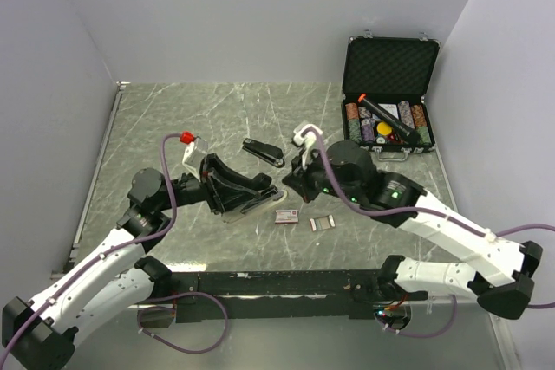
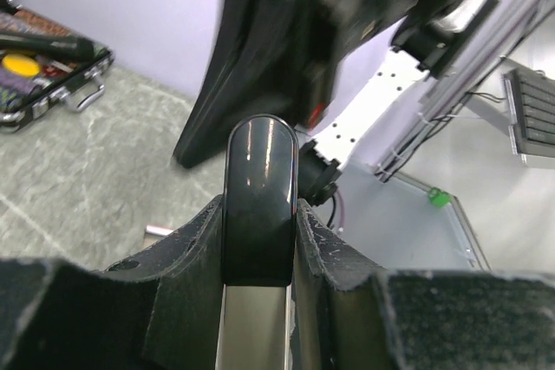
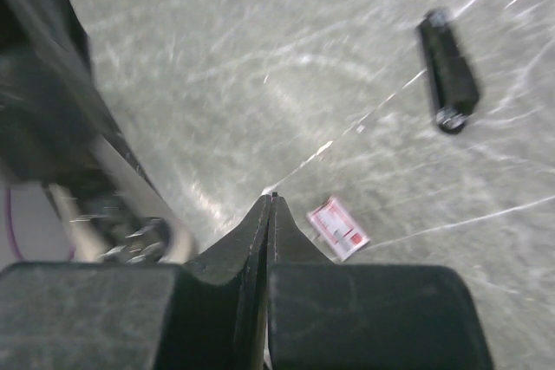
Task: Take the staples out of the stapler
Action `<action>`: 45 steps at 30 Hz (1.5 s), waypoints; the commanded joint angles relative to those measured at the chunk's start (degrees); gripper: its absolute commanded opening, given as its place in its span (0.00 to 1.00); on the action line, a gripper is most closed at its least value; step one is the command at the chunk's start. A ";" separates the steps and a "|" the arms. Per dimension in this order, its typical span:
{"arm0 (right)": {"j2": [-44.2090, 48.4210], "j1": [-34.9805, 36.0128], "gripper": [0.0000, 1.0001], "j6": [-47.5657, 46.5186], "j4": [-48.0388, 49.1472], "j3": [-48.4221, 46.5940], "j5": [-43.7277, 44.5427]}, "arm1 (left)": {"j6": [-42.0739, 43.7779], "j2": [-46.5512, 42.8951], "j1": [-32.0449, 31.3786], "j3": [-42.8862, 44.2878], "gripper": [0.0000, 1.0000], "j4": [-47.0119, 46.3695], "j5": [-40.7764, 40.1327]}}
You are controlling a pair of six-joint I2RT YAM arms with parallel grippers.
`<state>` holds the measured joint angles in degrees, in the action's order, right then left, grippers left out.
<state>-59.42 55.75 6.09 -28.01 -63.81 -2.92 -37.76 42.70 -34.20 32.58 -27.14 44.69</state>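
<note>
- Step in hand, as I judge it: emptying the opened stapler (image 1: pixel 236 185), which is held up just left of and beyond the red-and-white box (image 1: pixel 287 215), its two arms spread in a V
- Short strips of staples (image 1: pixel 322 223) lie on the table (image 1: pixel 173 127) just right of the box, so part of the load looks to be out already; whether any sit on the silver rail (image 2: pixel 251 327) I cannot tell
- The next move probably calls for working along that rail from the stapler's open end, gently enough not to knock it from its grip
- The left gripper (image 2: pixel 260 244) has its jaws part-way apart and clamped on one of the stapler's arms, a pad on each side; its arm reaches in low from the left of the box
- The right gripper (image 3: pixel 270 205) has its fingers pressed together and holds nothing; it hangs just beyond the box, tips angled down at the table, with its arm folded in from the right of the box
</note>
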 commanded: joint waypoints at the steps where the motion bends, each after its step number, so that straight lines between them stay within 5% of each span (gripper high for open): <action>1: 2.90 0.33 0.00 0.41 -2.22 -5.62 5.82 | 4.00 -1.74 -0.61 3.28 0.01 1.64 -4.34; 20: -2.98 0.33 0.00 15.35 2.87 -7.38 6.43 | 5.33 -1.83 -1.05 1.09 0.01 2.97 -16.29; 45: -6.24 0.42 0.00 20.98 6.39 -9.05 7.66 | 5.59 -3.15 -1.84 0.29 0.01 3.32 -19.20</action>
<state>-66.81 55.72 25.91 -23.55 -70.30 4.12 -32.23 41.01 -35.73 32.08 -18.55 27.05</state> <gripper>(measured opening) 0.007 0.361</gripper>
